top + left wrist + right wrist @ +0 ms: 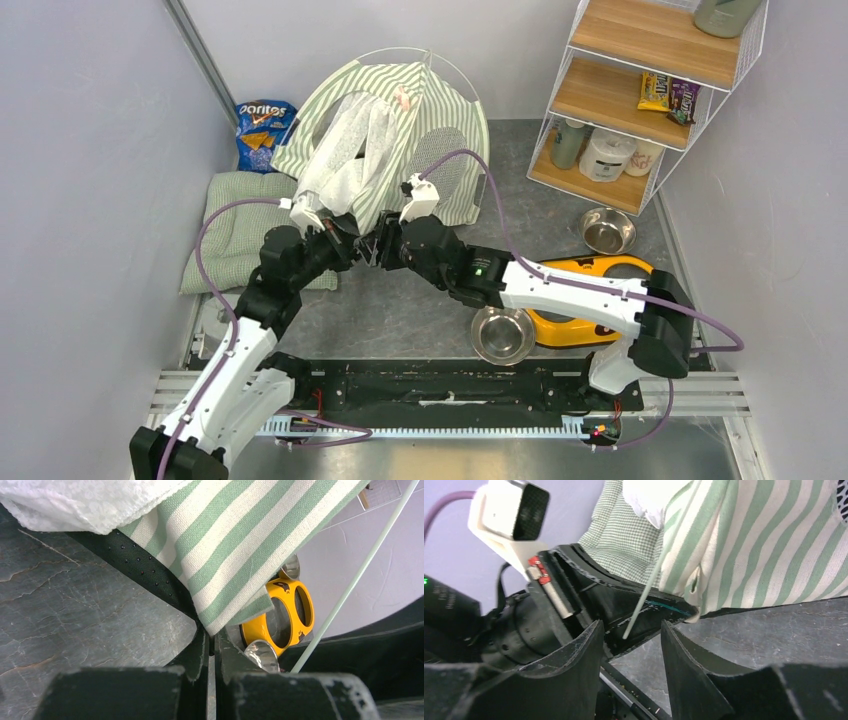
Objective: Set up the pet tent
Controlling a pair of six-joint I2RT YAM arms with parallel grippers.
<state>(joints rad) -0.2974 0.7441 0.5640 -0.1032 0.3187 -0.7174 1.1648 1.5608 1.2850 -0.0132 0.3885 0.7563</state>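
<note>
My left gripper (212,640) is pressed together on the near bottom corner of the tent (440,120), where the striped cloth meets the black dotted base well above the worktop (75,595). I judge the step in hand to be seating the end of a pole (644,595) at this corner. To do it well, the left side should hold the corner steady, so the cloth stays taut and the seat for the pole does not wander. To the right, my right gripper (633,627) is spread with nothing in it. The thin white pole end hangs between its fingers, pointing down at the black edge by the left gripper. Whether the tip is seated there I cannot tell. I would close on the pole just above its tip and guide it along its own line, without bending it sideways. The tent stands domed at the back middle of the worktop, ahead of both grippers, with only its near corner reaching them.
</note>
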